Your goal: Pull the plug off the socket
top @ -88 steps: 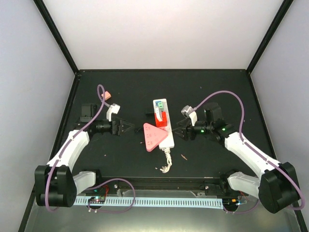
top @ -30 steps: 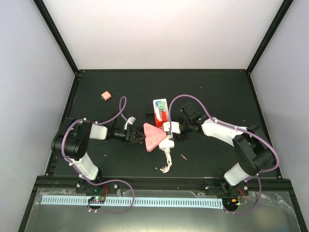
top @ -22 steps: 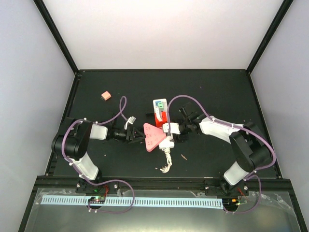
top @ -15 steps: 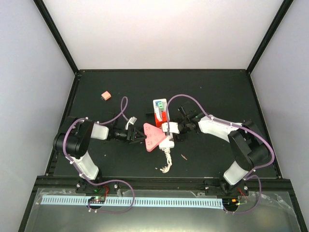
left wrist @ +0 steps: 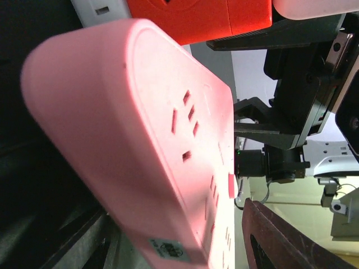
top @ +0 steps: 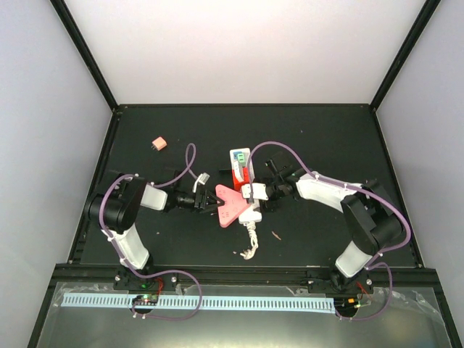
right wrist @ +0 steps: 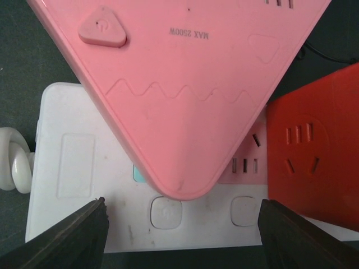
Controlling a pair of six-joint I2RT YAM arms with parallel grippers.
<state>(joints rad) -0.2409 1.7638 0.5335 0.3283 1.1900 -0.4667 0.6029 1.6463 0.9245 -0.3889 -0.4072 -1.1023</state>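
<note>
Pink plug seated in the white socket, mid-table.
I see the socket (top: 253,214), a long white strip, lying flat and running away from me, its knotted cord (top: 249,246) trailing off the near end. The plug (top: 228,205), a flat pink triangle with outlet slots on top, sits on the strip's near half and overhangs its left side.

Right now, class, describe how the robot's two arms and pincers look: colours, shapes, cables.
The left arm and right arm have white shell links and black joints. A purple cable loops along each. The left pincer and right pincer are black, with dark wedge-shaped fingers.
</note>
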